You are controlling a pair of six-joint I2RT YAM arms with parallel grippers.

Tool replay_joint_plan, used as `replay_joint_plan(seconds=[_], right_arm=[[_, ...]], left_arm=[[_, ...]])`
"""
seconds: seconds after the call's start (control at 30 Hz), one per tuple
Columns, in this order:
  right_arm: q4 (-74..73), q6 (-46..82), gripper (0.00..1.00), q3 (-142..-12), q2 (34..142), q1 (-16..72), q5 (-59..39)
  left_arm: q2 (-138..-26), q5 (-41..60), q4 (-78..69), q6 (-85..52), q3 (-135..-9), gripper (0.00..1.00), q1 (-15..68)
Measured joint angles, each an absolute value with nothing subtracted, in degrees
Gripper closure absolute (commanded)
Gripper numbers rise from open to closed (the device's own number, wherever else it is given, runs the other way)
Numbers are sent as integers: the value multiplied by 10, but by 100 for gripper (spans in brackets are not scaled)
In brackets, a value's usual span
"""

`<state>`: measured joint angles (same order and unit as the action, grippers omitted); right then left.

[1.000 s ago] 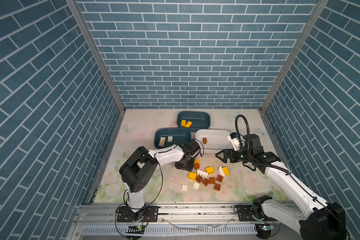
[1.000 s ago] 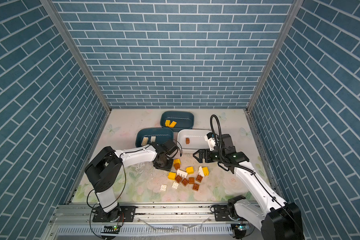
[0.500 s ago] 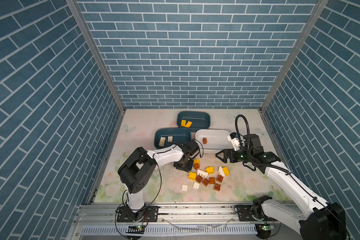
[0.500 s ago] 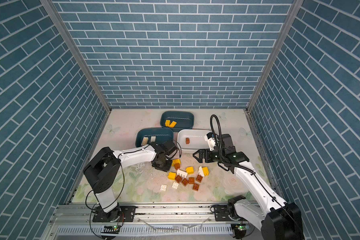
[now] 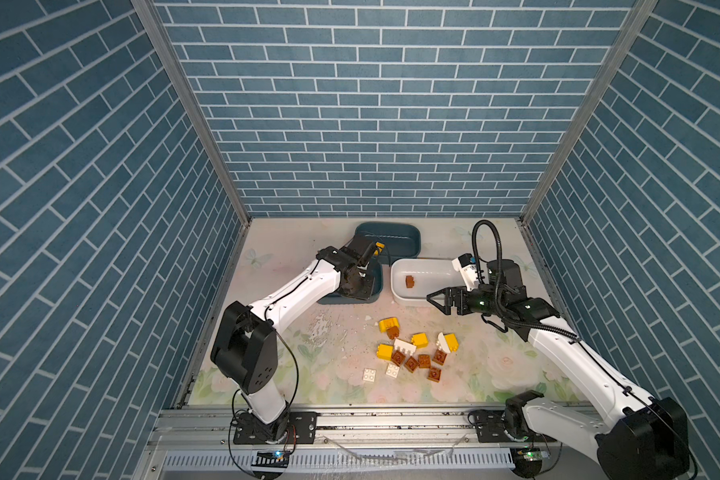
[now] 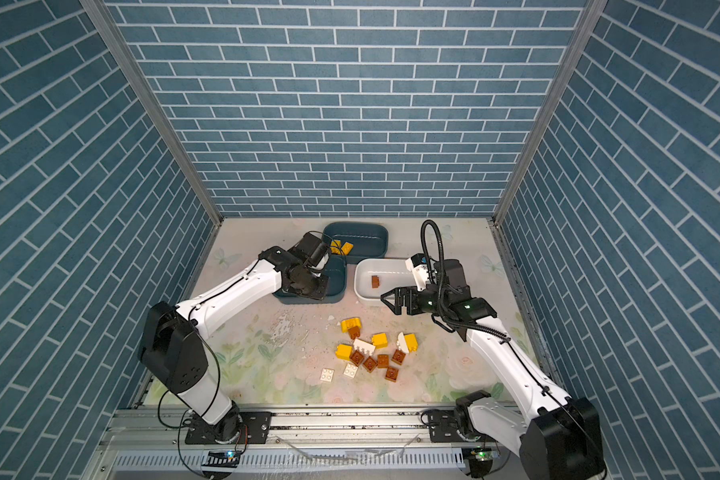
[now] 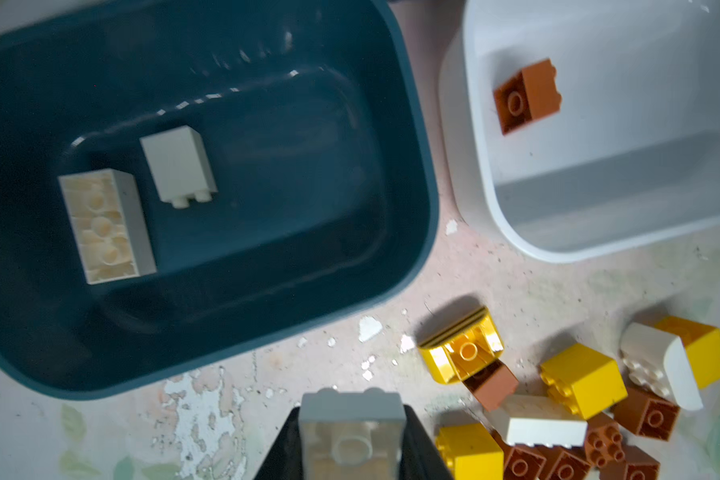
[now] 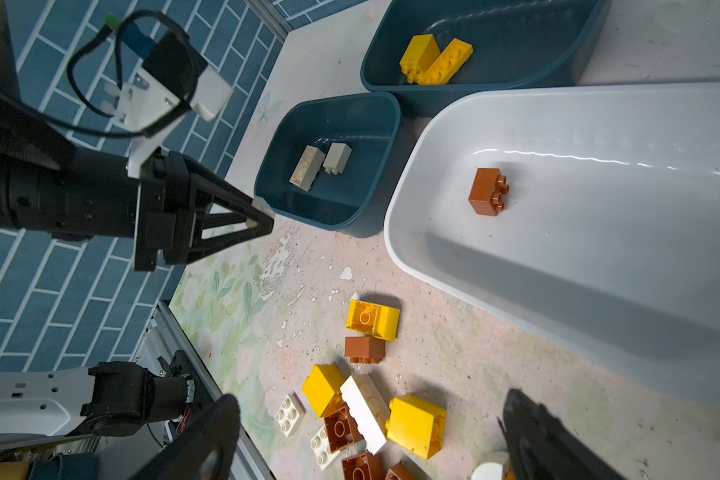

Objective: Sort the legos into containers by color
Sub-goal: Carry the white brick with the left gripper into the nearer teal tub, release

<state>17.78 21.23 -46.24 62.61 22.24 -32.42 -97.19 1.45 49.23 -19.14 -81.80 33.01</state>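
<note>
Floral tabletop [image 5: 308, 374], left gripper [image 8: 262, 215] clamped on white brick [image 7: 352, 432], right gripper [image 5: 433, 300] jaws apart.

Before me a floral-print tabletop [image 5: 495, 365] is carrying three tubs: one teal tub [image 5: 408, 246] at twelve o'clock, a nearer teal tub [image 6: 336, 282] at eleven, a white tub [image 5: 431, 275] at one. Loose yellow, white and brown bricks [image 5: 405, 345] are lying clustered closer in at twelve.

Walls: teal-blue brick-pattern panels [image 5: 371, 124], pale grout lines.
Floor: pastel floral-print mat [image 5: 333, 374], pink-green, white flaked patches.
Far dark teal plastic tub [image 5: 395, 243]: yellow studded bricks [image 8: 435, 60].
Left dark teal plastic tub [image 7: 308, 187]: cream studded bricks [image 7: 179, 164].
Right white plastic tub [image 5: 433, 274]: brown studded brick [image 5: 410, 281].
Near loose pile [image 5: 411, 364]: yellow, white, brown.
Greyish-white brick [image 7: 352, 432] between black jaws.
</note>
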Motion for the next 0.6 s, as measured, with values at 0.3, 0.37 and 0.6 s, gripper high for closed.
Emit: replay_joint_plan(seconds=[0.3, 0.37, 0.6], right_arm=[[169, 212, 2, -462, 628, 222, -324], [169, 212, 2, -462, 628, 222, -324], [170, 212, 2, -462, 628, 222, -324]], left_arm=[[-1066, -3, 468, -152, -860, 70, 258], [-1086, -6, 464, -147, -867, 69, 252], [-1131, -29, 465, -136, -876, 65, 239]])
